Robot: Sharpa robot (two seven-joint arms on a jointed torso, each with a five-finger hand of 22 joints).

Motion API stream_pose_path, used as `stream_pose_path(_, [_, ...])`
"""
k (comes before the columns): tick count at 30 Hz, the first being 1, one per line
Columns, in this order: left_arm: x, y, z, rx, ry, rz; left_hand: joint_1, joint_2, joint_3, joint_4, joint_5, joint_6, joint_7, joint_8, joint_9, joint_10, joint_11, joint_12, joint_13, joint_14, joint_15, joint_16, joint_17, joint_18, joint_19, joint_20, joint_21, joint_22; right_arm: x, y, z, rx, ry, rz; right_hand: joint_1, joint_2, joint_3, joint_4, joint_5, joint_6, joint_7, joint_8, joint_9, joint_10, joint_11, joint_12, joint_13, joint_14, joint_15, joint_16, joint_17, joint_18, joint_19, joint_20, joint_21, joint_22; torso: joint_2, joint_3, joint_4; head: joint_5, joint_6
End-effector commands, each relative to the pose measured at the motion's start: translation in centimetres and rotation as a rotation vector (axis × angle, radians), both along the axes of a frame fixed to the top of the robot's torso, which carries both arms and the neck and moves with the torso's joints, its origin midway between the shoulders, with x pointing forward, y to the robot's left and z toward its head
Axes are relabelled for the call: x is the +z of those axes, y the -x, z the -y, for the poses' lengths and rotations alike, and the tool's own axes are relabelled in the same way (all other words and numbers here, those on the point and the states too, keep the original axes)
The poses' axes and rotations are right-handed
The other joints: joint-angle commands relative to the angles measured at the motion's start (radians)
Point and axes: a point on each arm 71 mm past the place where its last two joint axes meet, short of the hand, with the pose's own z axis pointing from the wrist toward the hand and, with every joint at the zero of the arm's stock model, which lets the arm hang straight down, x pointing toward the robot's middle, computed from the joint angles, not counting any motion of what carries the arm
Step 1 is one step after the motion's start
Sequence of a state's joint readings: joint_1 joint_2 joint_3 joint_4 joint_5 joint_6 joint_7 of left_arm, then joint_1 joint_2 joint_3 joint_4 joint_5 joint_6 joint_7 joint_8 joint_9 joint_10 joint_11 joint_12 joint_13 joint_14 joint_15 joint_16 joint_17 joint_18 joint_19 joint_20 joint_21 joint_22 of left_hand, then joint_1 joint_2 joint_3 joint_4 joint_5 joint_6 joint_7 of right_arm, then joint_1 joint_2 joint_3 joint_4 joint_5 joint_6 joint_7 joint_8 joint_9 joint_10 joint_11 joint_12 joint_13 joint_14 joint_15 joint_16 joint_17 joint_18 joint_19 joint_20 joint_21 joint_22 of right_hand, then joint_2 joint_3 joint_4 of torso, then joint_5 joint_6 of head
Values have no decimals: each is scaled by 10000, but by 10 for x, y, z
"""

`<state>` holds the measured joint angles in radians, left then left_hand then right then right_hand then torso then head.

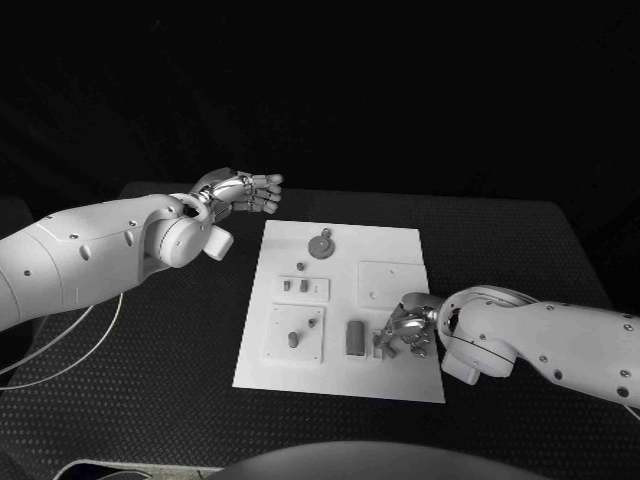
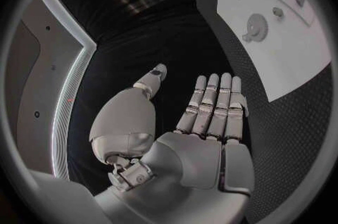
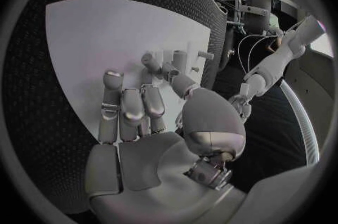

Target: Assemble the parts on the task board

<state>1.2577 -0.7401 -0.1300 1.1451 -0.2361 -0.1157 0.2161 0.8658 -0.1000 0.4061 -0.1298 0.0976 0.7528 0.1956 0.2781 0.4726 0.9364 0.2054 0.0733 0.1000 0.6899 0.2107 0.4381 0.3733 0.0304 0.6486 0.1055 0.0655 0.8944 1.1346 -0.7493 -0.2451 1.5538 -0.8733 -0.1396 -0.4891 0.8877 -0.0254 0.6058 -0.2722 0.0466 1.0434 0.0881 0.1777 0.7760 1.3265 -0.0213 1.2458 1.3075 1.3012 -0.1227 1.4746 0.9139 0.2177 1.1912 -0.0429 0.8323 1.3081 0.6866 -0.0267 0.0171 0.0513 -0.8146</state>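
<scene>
The task board [image 1: 392,300] lay flat in the middle of the black worktop [image 1: 536,260], between the two hands.

The left hand [image 1: 244,190] was raised beside the far left corner of the board, well apart from it and not touching it. It held nothing. In the left wrist view its fingers [image 2: 214,103] were straight and close together, the thumb stood away from them, and the palm was bare. A gear-shaped part [image 2: 255,26] stood on the board beyond the fingertips of this hand, near the far edge of the board [image 2: 281,32]; in the head view the same part [image 1: 322,243] was the piece nearest to the left hand.

The right hand [image 1: 408,329] was low over the near right part of the board, with its fingers pointing inward to the middle of the board. In the right wrist view its fingers [image 3: 134,106] were half bent over the white plate [image 3: 106,38], and several small upright parts [image 3: 169,61] stood just beyond the fingertips. I could not tell if the hand pinched one of them or only touched them. A dark oblong part [image 1: 355,338] lay just beside this hand, on its inner side. More small parts [image 1: 304,288] were farther from it, toward the left edge of the board.
</scene>
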Motion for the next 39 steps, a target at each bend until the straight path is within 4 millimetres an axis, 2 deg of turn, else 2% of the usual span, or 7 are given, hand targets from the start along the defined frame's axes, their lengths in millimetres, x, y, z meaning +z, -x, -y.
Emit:
stream_pose_path(1, [1, 0, 2, -161, 119, -18, -17, 108, 11, -48, -25, 77, 172, 42, -13, 69, 13, 62, -13, 46, -5, -66, 17, 89, 4, 51, 37, -13, -2, 3, -2, 565, 358, -36, -178, -29, 19, 120, 8, 104, -15, -33, -92, -52, -30, -53, 249, -27, -67, -23, -20, 441, 73, 20, -14, 117, -2, 2, -7, -5, 0])
stream_pose_path(14, [1, 0, 2, -157, 114, -29, -13, 117, 13, -55, -24, 78, 172, 42, -15, 73, 12, 63, -19, 40, -3, -74, 19, 88, 3, 51, 37, -16, 0, 4, -7, 973, 452, 270, -698, -491, 106, 481, 8, 251, -60, -29, -187, -42, -75, -45, 252, -14, -109, -27, -31, 441, 113, -23, -52, 118, 3, 10, -6, -46, -18])
stream_pose_path(20, [1, 0, 3, -180, 124, -25, -11, 125, 15, -57, -23, 80, 171, 43, -15, 76, 11, 64, -21, 39, -3, -76, 21, 88, 3, 51, 38, -17, 0, 5, -9, 1288, 597, 367, -670, -522, 163, 469, 8, 288, -74, -17, -196, -34, -88, -38, 256, -8, -121, -23, -27, 441, 120, -41, -53, 123, -2, 6, -13, -51, -31])
stream_pose_path(25, [1, 0, 2, -156, 114, -28, -9, 131, 16, -60, -23, 81, 171, 44, -16, 80, 10, 66, -23, 38, -2, -78, 22, 88, 3, 51, 38, -19, 0, 5, -9, 1323, 631, 363, -545, -419, 258, 366, 8, 330, -89, -4, -208, -11, -103, -13, 271, -5, -135, -19, -30, 441, 127, -64, -49, 135, 0, 7, -10, -45, -43])
stream_pose_path(32, [1, 0, 2, -174, 121, -28, -7, 136, 16, -66, -23, 82, 170, 44, -17, 86, 8, 68, -25, 38, -2, -81, 25, 87, 2, 52, 38, -20, 1, 5, -10, 1364, 661, 467, -137, 109, 431, -142, 8, 396, -111, 20, -229, 19, -124, 16, 288, 6, -154, 0, -5, 441, 123, -81, -31, 165, 0, 6, -2, -52, -42])
stream_pose_path(39, [1, 0, 2, -151, 110, -34, -9, 139, 13, -69, -24, 82, 170, 44, -18, 90, 8, 70, -29, 38, -1, -84, 27, 86, 1, 53, 39, -23, 1, 2, -6, 1133, 614, 666, -167, 297, 371, -165, 9, 447, -121, 44, -236, 45, -133, 45, 308, 10, -160, 11, 17, 441, 117, -48, -25, 171, -1, 4, -8, -49, -40])
